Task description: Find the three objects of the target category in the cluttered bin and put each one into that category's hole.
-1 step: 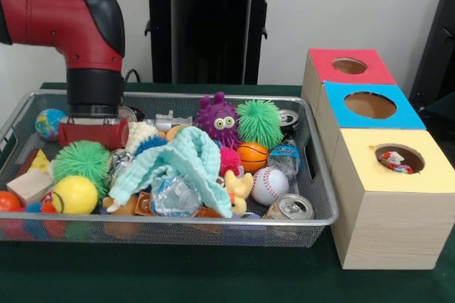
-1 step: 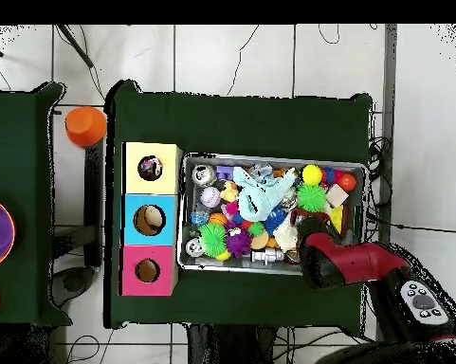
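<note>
gripper (image 1: 93, 133) low in cluttered bin (image 1: 321, 207), fingers seemingly hidden

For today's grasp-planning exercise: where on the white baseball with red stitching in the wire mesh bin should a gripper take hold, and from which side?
Probably from above, closing across the widest part of the white baseball with red stitching. It is round, so no side grips better, and its top sits exposed; a silver drink can and a small orange basketball crowd its sides.

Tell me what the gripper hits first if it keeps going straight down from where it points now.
The gripper points down into the bin. Its fingers are hidden, so this is a guess: it would likely meet the green spiky ball or the clutter beside it first. Depth is unclear.
</note>
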